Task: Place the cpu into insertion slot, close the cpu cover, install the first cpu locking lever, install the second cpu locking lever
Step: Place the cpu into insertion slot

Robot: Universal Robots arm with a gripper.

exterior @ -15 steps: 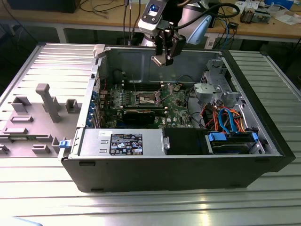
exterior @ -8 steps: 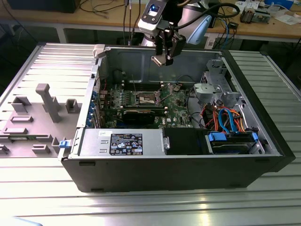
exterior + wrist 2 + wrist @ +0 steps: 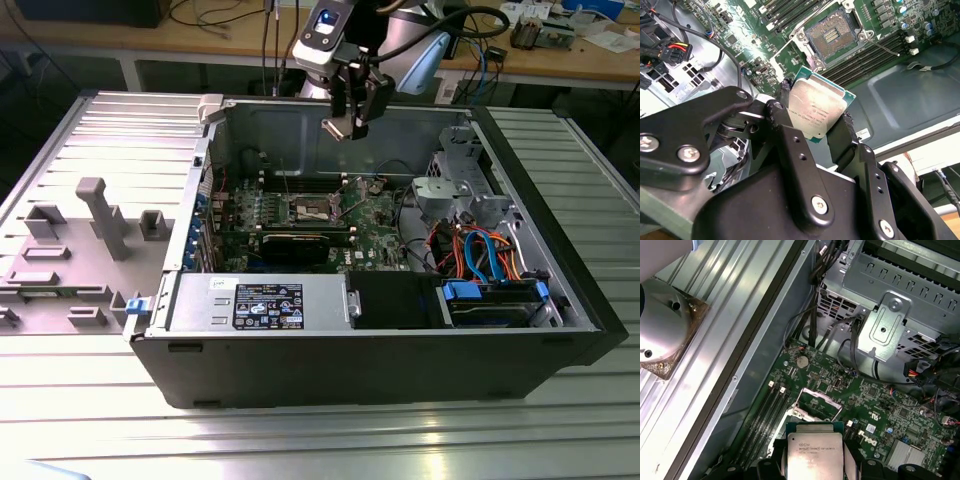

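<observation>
The small thin square cpu [image 3: 817, 107] with a silver-grey metal top and a green rim is up in the air. The black metal gripper [image 3: 816, 106] holds it. Two black fingers [image 3: 846, 131] squeeze it from two sides, and its shiny top shows in both wrist views [image 3: 813, 456].

In the exterior view the gripper [image 3: 345, 120] and the cpu [image 3: 336, 128] are in the upper middle of the frame, over the open case. They hang high over the board and touch nothing there.

The small square insertion slot [image 3: 832, 35] has a tan-gold field and a dark frame. It is bare, and nothing lies in it. In the exterior view the insertion slot [image 3: 312, 207] is near the middle of the frame, lower than the cpu and well apart from it.

A flat green circuit board [image 3: 372, 215] lies around the slot. Long black memory slots [image 3: 867, 59] run just beside the slot.

The board sits in a big black metal computer case [image 3: 350, 375] that lies open. A grey metal box with a black label [image 3: 262, 300] is in the case, at the lower middle of the exterior view. The case rests on a ribbed silver metal table [image 3: 300, 445].
</observation>
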